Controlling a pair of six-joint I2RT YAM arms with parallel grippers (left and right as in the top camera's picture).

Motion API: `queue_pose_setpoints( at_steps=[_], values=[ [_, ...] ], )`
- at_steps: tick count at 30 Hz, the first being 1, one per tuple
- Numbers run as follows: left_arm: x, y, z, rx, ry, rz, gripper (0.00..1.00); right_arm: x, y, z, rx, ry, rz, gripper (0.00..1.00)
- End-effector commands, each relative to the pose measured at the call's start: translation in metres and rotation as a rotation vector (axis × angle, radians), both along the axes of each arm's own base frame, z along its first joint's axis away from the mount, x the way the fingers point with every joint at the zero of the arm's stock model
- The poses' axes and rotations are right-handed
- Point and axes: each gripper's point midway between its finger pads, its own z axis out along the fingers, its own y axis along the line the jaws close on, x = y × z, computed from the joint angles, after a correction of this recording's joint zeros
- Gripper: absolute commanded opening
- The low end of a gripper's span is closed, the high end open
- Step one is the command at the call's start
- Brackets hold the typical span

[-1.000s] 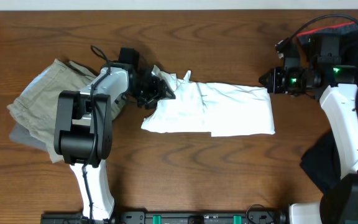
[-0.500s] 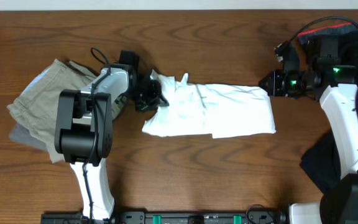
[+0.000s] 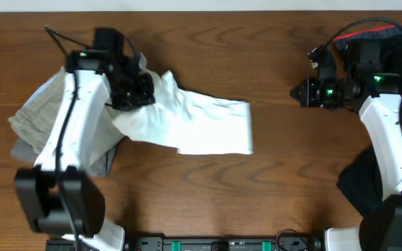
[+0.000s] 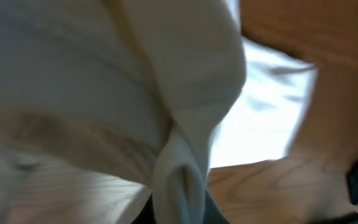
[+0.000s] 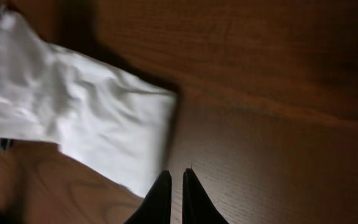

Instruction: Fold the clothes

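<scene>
White T-shirt (image 3: 208, 125) lies lengthwise across the tabletop (image 3: 271, 181). Left hand (image 3: 132, 87) clamped on its left end; right hand (image 3: 295, 91) shut, empty, well beyond the free end.

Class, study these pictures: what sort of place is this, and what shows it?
Most likely a robotics lab or test bench, not a home: a robot left arm and right arm stand at one wooden table, with a white T-shirt and a khaki garment on it for handling.
</scene>
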Motion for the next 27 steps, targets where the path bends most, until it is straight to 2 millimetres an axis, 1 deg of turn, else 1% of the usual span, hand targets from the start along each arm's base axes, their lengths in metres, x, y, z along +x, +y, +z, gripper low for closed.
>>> queue_pose_setpoints(
  at_steps=[1, 4, 6, 8, 10, 13, 16, 22, 23, 24, 26, 27],
  values=[
    [0.007, 0.007, 0.014, 0.078, -0.056, -0.03, 0.06, 0.003, -0.003, 0.006, -0.006, -0.03, 0.005, 0.07],
    [0.004, -0.005, 0.011, 0.091, -0.04, -0.036, 0.06, 0.003, -0.003, 0.007, -0.006, -0.033, 0.004, 0.07],
    [0.002, -0.018, 0.007, 0.094, -0.029, -0.055, 0.06, 0.003, -0.003, 0.007, -0.004, -0.03, 0.002, 0.07],
    [0.0, -0.026, 0.001, 0.13, -0.014, -0.054, 0.06, 0.003, -0.003, 0.006, -0.004, -0.029, 0.002, 0.06],
    [-0.002, -0.034, -0.009, 0.182, 0.002, -0.068, 0.06, 0.002, -0.003, 0.006, -0.003, -0.025, 0.002, 0.07],
    [-0.007, -0.056, -0.027, 0.222, 0.035, -0.114, 0.06, 0.001, -0.003, 0.006, -0.003, -0.021, 0.002, 0.06],
    [-0.008, -0.073, -0.046, 0.254, 0.058, -0.148, 0.06, 0.001, -0.002, 0.005, -0.003, -0.017, 0.002, 0.06],
    [-0.009, -0.094, -0.085, 0.296, 0.117, -0.153, 0.06, -0.002, -0.002, 0.004, -0.003, -0.006, 0.002, 0.06],
    [-0.009, -0.097, -0.088, 0.296, 0.12, -0.152, 0.09, -0.002, -0.002, 0.004, -0.003, -0.003, 0.002, 0.06],
    [-0.008, -0.1, -0.092, 0.295, 0.119, -0.151, 0.16, -0.003, -0.002, 0.004, -0.002, -0.001, 0.002, 0.06],
    [-0.005, -0.109, -0.094, 0.28, 0.105, -0.144, 0.32, -0.003, -0.002, 0.004, -0.002, 0.001, 0.002, 0.06],
    [-0.003, -0.116, -0.093, 0.253, 0.094, -0.145, 0.45, -0.003, -0.002, 0.004, -0.002, 0.001, 0.002, 0.06]
  ],
)
